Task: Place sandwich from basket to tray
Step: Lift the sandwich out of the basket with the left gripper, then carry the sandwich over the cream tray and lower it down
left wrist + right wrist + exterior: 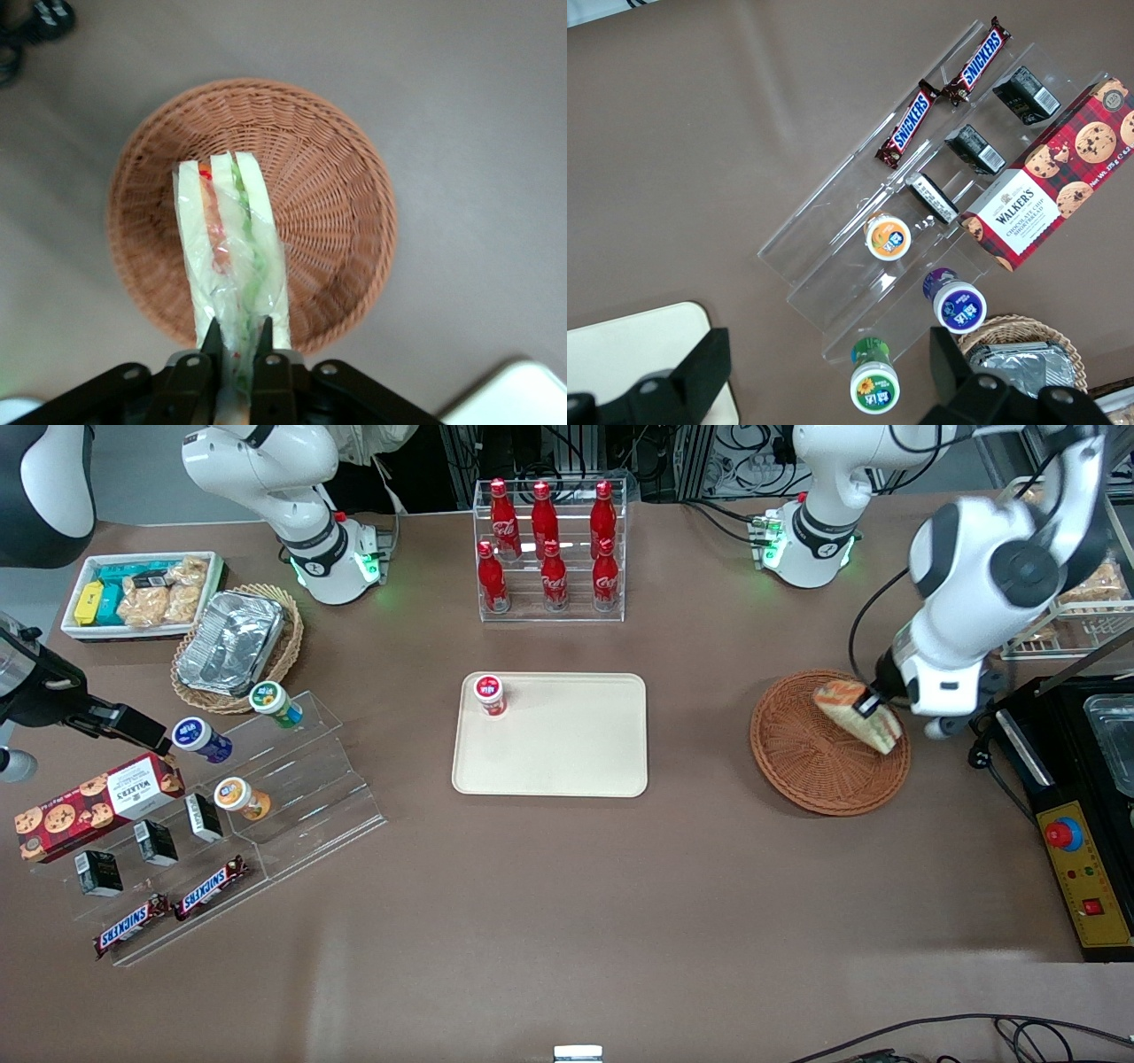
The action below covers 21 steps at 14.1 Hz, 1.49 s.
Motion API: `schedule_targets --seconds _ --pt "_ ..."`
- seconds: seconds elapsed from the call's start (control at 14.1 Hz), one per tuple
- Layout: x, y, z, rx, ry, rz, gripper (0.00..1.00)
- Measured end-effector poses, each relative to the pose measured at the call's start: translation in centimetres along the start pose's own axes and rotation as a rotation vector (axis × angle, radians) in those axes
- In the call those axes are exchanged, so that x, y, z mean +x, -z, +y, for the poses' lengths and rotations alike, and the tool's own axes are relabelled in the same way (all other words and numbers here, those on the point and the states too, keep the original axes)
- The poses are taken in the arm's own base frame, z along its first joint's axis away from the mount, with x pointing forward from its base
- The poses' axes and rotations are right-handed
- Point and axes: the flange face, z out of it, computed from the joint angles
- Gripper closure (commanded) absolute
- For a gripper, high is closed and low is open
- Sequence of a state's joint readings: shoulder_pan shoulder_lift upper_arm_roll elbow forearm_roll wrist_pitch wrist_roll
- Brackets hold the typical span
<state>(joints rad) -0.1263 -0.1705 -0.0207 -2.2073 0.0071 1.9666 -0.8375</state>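
The sandwich (855, 713), a plastic-wrapped wedge with red and green filling, hangs lifted above the reddish-brown woven basket (802, 766). My left gripper (870, 703) is shut on one end of it. In the left wrist view the black fingertips (213, 339) pinch the wrapped sandwich (232, 250), with the basket (337, 204) below it. The cream tray (567, 753) lies at the table's middle, toward the parked arm from the basket, with a small red-lidded cup (489, 694) standing on one corner.
A rack of red cola bottles (549, 549) stands farther from the front camera than the tray. A black appliance with a red button (1076, 828) sits beside the basket at the working arm's end. Acrylic snack steps (221, 815) and a tan foil basket (235, 646) lie toward the parked arm's end.
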Motion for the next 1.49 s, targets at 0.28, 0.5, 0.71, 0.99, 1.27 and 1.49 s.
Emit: schedule_targets --seconds 0.28,0.5,0.71,0.99,1.27,1.49 --pt "-0.3 10.6 0.4 -0.001 -0.153 0.002 1.0" --pt "-0.7 14.0 0.2 -0.023 -0.305 -0.014 1.0" --pt "-2.2 13.7 1.8 -0.016 -0.412 -0.025 1.0" --pt "-8.4 11.6 6.8 0.037 -0.559 -0.041 1.0" --pt "-15.8 6.9 12.8 0.078 -0.677 -0.051 1.0" --pt "-19.8 2.0 17.0 0.088 -0.733 -0.053 1.0"
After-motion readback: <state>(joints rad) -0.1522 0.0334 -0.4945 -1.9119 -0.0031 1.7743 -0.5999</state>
